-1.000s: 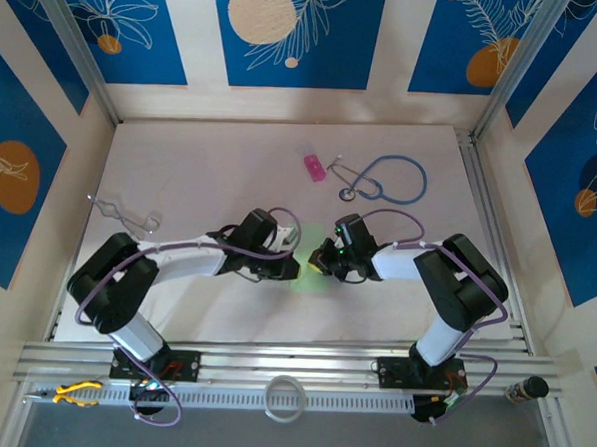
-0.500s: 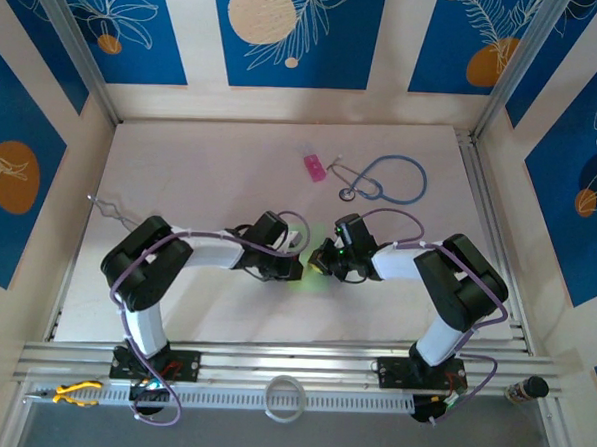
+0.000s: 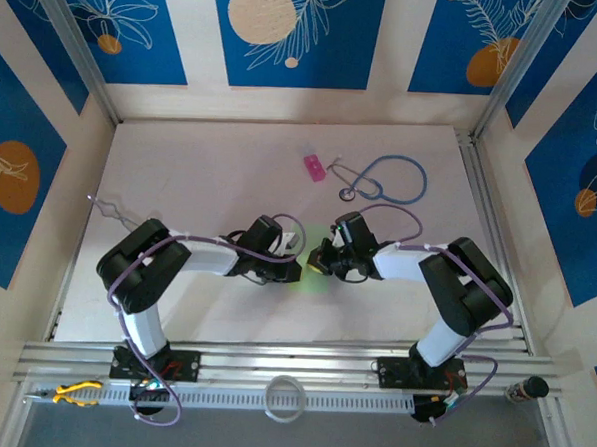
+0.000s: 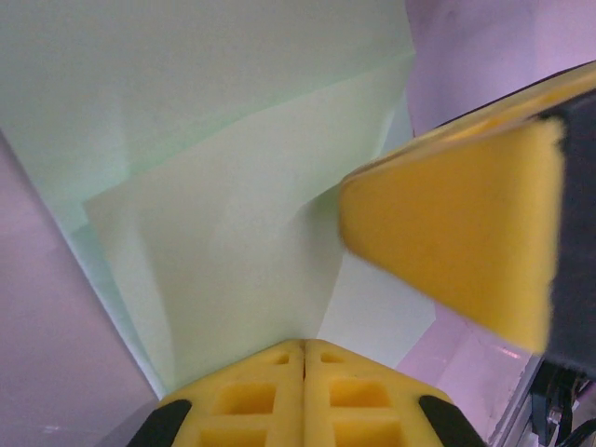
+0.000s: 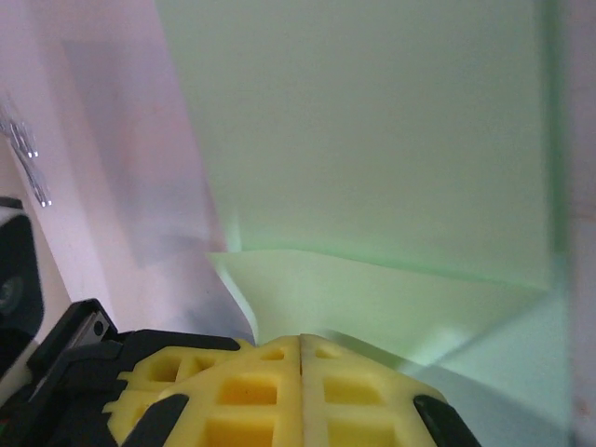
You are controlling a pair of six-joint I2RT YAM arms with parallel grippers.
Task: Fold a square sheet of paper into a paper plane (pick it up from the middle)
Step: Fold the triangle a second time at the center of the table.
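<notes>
The square sheet of paper (image 3: 311, 268), pale green and partly folded, lies at the table's middle between my two grippers. My left gripper (image 3: 294, 266) meets it from the left. In the left wrist view its jaws (image 4: 304, 343) are shut, with a raised folded flap of the paper (image 4: 233, 242) running into their seam. A yellow finger of the right gripper (image 4: 447, 242) stands close by on the right. My right gripper (image 3: 322, 260) comes from the right. It is shut (image 5: 301, 337), and a lifted flap of the paper (image 5: 372, 298) curls up into its tips.
A small pink block (image 3: 313, 167) and a blue stethoscope (image 3: 391, 178) lie at the back of the table. A wire clip (image 3: 119, 212) sits at the left. A white ring (image 3: 285, 398) and yellow pliers (image 3: 74, 392) rest on the front rail.
The left arm's elbow has swung up and in, and its gripper has slid slightly right over the paper. The right gripper has shifted a little toward the back.
</notes>
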